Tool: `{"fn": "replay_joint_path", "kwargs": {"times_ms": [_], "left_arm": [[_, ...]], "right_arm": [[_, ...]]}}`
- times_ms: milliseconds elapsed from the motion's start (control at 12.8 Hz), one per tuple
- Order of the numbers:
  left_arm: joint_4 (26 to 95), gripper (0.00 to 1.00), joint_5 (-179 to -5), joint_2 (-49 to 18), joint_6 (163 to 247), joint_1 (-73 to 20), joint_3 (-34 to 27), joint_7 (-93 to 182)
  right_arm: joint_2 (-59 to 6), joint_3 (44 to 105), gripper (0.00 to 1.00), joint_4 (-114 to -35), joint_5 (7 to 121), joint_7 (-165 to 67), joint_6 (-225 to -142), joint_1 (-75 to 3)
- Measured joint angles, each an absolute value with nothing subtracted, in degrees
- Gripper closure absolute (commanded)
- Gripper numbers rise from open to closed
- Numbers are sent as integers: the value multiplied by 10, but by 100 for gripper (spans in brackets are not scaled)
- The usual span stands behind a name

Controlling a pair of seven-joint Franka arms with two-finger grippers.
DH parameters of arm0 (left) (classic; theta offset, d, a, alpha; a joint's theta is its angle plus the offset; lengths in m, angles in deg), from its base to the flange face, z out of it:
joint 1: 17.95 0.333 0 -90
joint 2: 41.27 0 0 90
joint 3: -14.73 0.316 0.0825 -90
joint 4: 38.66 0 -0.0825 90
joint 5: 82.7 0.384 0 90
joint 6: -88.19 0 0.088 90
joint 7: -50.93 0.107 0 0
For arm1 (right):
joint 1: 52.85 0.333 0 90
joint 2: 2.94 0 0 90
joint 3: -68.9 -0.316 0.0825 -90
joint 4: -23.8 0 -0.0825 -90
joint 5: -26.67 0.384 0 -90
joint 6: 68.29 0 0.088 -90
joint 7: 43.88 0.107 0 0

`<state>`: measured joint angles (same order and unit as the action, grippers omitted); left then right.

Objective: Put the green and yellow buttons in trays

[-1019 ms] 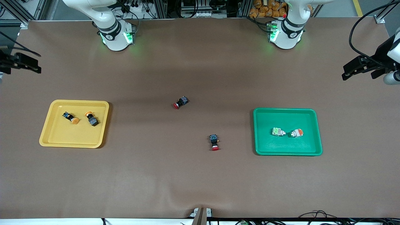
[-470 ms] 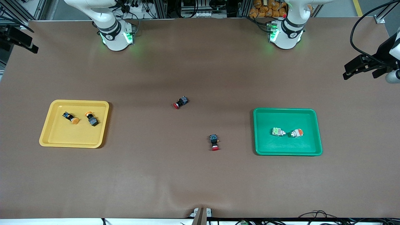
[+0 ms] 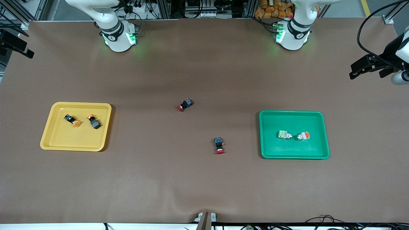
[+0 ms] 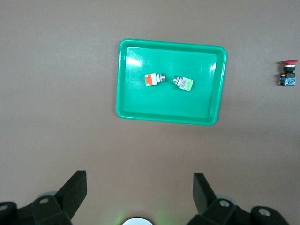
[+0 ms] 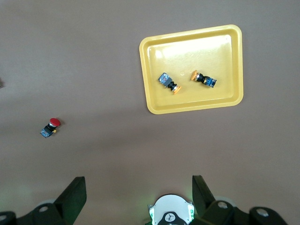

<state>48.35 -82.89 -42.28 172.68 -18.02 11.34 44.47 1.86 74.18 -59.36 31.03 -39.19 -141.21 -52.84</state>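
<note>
Task apparently unfinished, trays [image 3: 78, 105] apart at either end of table [image 3: 204, 185], yellow-capped pair [image 3: 82, 121] lying flat in yellow, caps angled differently, pale pair [image 3: 294, 135] end-to-end lengthwise in green; left gripper [image 4: 139, 187] and right gripper [image 5: 138, 187] spread wide, empty, raised over table ends.

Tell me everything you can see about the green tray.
The green tray is a shallow rectangle of glossy plastic with rounded corners and a raised rim. It lies flat on the brown table, toward the left arm's end. Two pale switches lie on their sides in it, close together: one with a green block, one with an orange block. No gripper touches it.
</note>
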Motion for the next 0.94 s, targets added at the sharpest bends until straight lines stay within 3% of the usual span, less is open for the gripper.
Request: {"fn": "replay_joint_path", "kwargs": {"times_ms": [940], "left_arm": [[468, 0, -829, -423, 1726, -180, 113, 446]], "right_arm": [[21, 741, 0, -599, 312, -391, -1414, -514]]}}
